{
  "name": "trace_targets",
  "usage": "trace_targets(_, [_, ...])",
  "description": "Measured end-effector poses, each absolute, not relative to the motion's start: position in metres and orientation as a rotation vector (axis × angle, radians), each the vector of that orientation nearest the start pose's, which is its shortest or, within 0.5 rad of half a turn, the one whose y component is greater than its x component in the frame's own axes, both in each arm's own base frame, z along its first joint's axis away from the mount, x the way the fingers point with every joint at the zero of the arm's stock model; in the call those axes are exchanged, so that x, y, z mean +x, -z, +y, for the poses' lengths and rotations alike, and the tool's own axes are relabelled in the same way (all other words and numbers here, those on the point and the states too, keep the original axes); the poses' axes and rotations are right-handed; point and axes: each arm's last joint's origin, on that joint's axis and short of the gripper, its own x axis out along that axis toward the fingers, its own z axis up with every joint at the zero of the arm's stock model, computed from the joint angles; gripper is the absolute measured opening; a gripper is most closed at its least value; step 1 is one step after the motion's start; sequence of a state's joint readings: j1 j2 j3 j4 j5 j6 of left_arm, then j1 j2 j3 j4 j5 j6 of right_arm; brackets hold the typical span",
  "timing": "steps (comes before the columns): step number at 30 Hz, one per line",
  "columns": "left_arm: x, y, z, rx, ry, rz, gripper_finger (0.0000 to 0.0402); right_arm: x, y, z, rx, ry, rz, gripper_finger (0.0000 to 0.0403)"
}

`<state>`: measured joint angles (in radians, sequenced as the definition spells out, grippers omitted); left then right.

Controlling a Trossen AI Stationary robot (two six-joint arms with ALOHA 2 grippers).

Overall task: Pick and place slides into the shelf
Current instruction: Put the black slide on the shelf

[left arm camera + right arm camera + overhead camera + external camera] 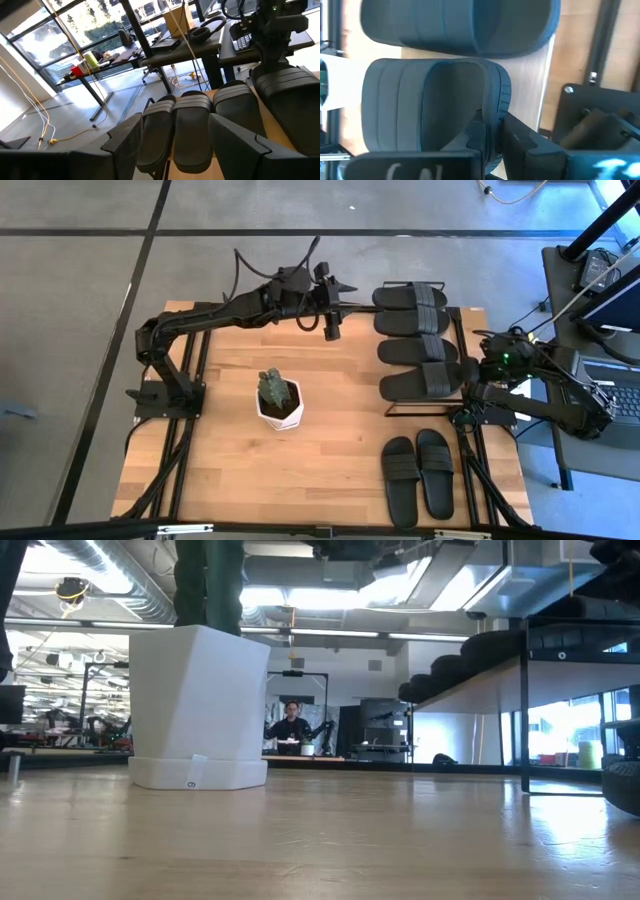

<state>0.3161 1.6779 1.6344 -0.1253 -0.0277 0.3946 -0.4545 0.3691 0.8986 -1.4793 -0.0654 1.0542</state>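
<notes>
Only the high view shows the full count: four slides lie side by side on the shelf at the tabletop's far right, and two more slides lie on bare wood nearer the front, making six. The right wrist view shows the right claw closed on the nearest shelf slide, at its edge. The left claw hangs open just beside the shelf, holding nothing; the low view mostly shows the one white plant pot.

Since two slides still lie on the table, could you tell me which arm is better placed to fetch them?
Probably the right: its pincer is at the shelf edge, behind the pair of slides. The left pincer hovers farther away, across the shelf.
</notes>
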Motion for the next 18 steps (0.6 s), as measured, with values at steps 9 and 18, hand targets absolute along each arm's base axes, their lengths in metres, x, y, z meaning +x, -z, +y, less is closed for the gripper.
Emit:
trace_targets(9, [0.3714,-0.3989,0.1223,0.365,-0.305,0.234,0.0218,0.0056,-0.2919,-0.0010,1.206,0.871,0.723,0.0046])
trace_targets(18, [0.3714,-0.3988,0.1222,0.366,-0.305,0.235,0.0218,0.0058,-0.2916,0.0006,1.236,0.829,0.750,0.0080])
